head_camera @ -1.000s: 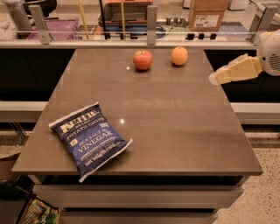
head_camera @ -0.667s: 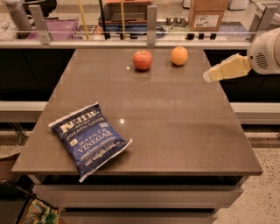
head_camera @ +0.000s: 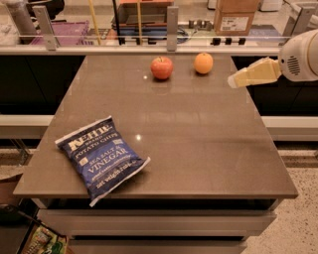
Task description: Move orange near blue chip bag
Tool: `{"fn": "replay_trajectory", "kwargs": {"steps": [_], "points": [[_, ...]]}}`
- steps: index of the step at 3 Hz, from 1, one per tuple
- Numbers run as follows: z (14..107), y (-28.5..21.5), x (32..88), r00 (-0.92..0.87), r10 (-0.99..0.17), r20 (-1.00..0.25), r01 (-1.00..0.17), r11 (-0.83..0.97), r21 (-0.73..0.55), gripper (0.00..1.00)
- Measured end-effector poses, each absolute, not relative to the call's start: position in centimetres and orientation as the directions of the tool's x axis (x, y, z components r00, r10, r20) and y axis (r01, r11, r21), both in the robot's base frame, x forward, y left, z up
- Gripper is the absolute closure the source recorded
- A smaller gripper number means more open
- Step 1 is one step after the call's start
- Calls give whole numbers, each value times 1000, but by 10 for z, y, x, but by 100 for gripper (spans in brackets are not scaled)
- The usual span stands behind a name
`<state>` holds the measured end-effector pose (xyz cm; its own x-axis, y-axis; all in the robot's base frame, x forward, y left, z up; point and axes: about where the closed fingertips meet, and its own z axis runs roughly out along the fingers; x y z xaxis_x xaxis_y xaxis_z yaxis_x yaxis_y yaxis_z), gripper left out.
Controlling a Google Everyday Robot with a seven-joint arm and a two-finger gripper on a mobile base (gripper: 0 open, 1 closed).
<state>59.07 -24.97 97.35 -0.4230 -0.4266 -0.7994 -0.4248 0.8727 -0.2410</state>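
The orange (head_camera: 203, 63) sits at the far edge of the brown table (head_camera: 198, 139), right of centre. The blue chip bag (head_camera: 101, 157) lies flat near the front left corner, far from the orange. My gripper (head_camera: 233, 81) comes in from the right edge, its cream-coloured tip over the table's right side, a little right of and nearer than the orange, and not touching it. It holds nothing that I can see.
A red apple (head_camera: 162, 68) sits just left of the orange at the far edge. A glass rail with metal posts (head_camera: 172, 22) runs behind the table. A cardboard box (head_camera: 237, 15) stands beyond it.
My gripper has moved left, further over the table's right side and closer to the orange. The orange, apple and bag have not moved.
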Motion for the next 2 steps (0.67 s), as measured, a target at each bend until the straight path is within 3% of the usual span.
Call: {"fn": "replay_trajectory", "kwargs": {"steps": [2], "points": [[973,-246,632,-320,-371,-872,-416,882,-222,0]]}}
